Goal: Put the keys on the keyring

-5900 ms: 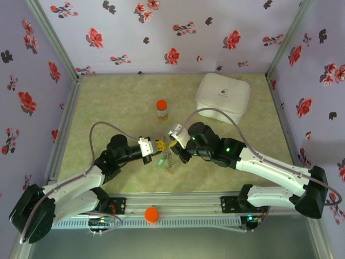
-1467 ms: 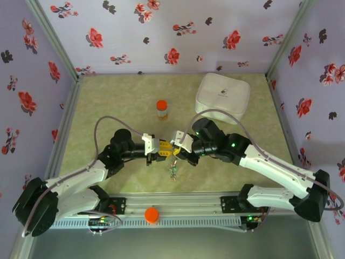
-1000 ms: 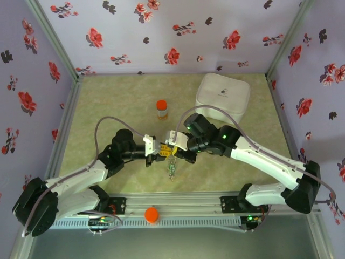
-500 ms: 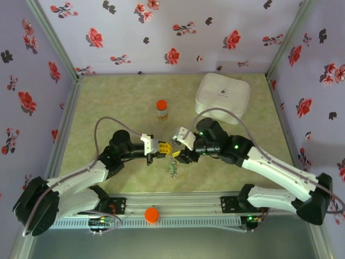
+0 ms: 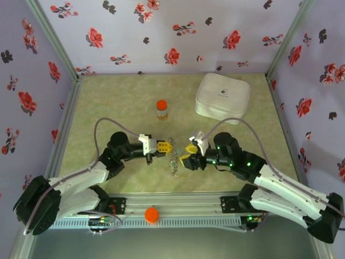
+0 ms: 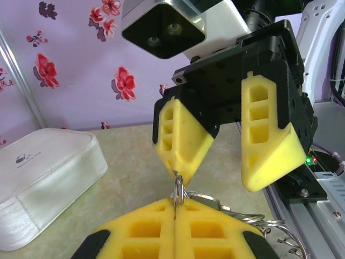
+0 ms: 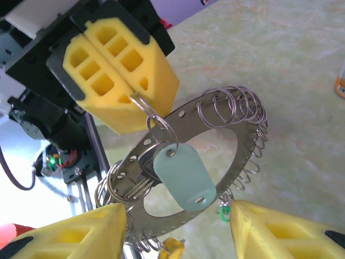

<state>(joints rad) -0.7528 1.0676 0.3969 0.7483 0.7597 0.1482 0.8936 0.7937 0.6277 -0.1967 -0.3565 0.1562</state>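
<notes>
Bottom of right wrist view: right gripper (image 7: 178, 211) is spread, nothing held. Just beyond, at centre frame, the keyring (image 7: 188, 116) is hung with a teal key (image 7: 183, 178) threaded on. At upper left, the left gripper (image 7: 129, 86) is pressed together on a keyring wire loop. More keys are possibly threaded at lower left, but blurred, so the remaining count cannot be told.

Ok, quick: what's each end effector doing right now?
Left end effector: closed, pinching the keyring at its fringed edge.
Right end effector: open, holding nothing.
</notes>
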